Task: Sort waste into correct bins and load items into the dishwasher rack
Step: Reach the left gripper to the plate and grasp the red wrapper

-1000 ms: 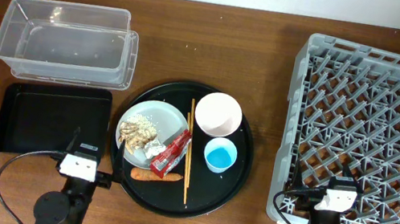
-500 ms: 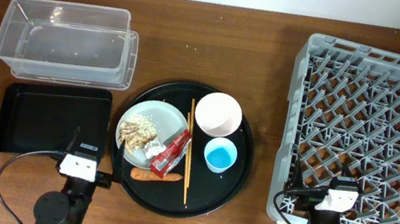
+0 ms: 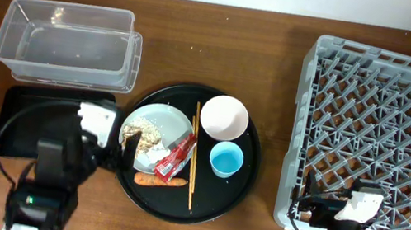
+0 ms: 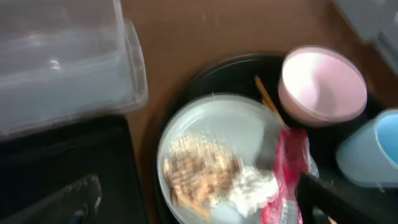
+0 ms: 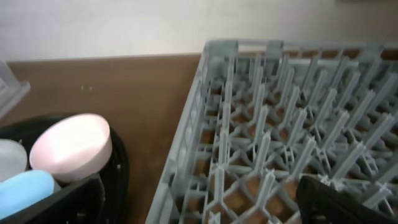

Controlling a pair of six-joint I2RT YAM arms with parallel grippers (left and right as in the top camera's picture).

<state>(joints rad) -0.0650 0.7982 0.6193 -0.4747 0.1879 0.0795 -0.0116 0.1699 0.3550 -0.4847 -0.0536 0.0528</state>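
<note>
Left hand (image 4: 199,183): fingers are being held apart, empty, well above the table by the plate's left edge.
Right hand (image 5: 199,186): fingers are being held apart, empty, by the rack (image 5: 280,124) edge.
Wrapper (image 4: 283,168): is lying on the plate's right rim, touching the scraps (image 4: 196,168).
Advice: should be pinched at a raised crease, clear of crumbs.
Textures: wrapper glossy, crumpled; scraps loose, pale; plate smooth.

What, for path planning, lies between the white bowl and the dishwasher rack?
Only the round black tray's rim and bare wooden table separate the white bowl from the dishwasher rack, seen overhead.
</note>
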